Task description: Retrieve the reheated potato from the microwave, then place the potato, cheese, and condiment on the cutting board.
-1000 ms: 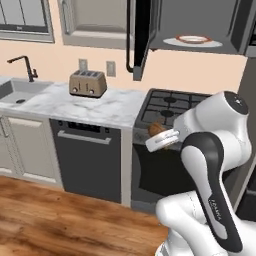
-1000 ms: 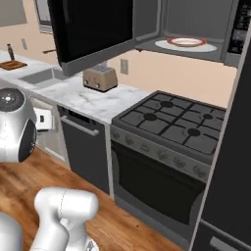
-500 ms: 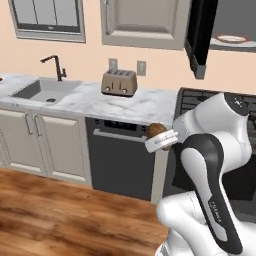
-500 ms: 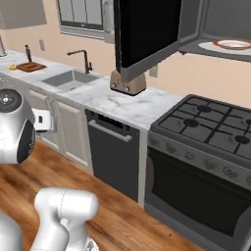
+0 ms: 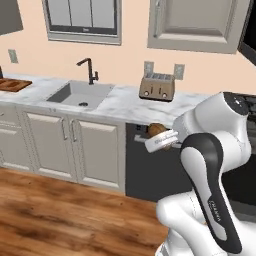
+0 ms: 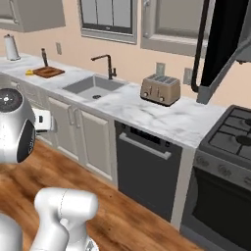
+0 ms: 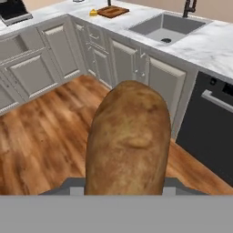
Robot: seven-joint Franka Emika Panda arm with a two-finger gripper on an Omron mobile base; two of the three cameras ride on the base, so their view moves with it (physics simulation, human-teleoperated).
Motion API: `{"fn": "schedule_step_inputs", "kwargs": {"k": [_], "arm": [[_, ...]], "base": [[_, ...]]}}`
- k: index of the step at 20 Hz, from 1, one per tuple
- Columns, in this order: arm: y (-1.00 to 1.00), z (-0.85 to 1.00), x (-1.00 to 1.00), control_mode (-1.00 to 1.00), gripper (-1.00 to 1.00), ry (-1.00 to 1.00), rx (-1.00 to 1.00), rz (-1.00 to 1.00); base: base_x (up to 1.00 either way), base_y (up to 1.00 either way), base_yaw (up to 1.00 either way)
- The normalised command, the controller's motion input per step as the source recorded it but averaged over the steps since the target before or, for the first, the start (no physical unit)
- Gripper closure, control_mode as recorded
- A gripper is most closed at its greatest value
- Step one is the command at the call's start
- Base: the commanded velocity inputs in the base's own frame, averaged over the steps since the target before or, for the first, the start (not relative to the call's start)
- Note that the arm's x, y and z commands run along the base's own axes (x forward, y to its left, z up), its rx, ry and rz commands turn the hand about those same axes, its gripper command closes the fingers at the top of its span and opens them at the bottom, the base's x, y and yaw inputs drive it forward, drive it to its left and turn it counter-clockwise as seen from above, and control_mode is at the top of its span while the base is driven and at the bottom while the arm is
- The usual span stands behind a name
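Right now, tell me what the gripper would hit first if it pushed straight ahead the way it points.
The gripper, shut on the potato, points down and outward over the wooden floor. Straight on it would probably meet the floor in front of the white cabinets, though depth is hard to judge with the potato blocking the middle.

The potato [image 7: 127, 136] was a dull mottled brown, paler tan along its top and darker at the edges. The cutting board [image 6: 48, 72] was reddish-brown wood, and beside it the cheese [image 7: 93, 12] was bright yellow. The countertop [image 6: 147, 110] was white marble with faint grey veins. The sink [image 5: 80, 93] was grey, its faucet [image 5: 89, 69] black. The toaster [image 6: 160, 89] was beige-brown with a darker top. The cabinet doors [image 5: 75, 150] were cream, the dishwasher [image 6: 147, 166] dark grey, and the floor [image 5: 60, 210] warm streaked brown planks. The wall [image 5: 130, 65] was peach.
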Motion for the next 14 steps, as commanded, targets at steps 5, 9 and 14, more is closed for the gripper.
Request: {"fn": "schedule_step_inputs", "kwargs": {"k": [5, 9, 14], "arm": [[0.0, 0.0, 0.0, 1.0, 1.0, 0.0, 0.0, 0.0], [0.0, 0.0, 0.0, 1.0, 1.0, 0.0, 0.0, 0.0], [0.0, 0.0, 0.0, 1.0, 1.0, 0.0, 0.0, 0.0]], "base": [[0.72, 0.67, 0.0], [0.75, 0.64, 0.0], [0.79, 0.52, -0.04]]}}
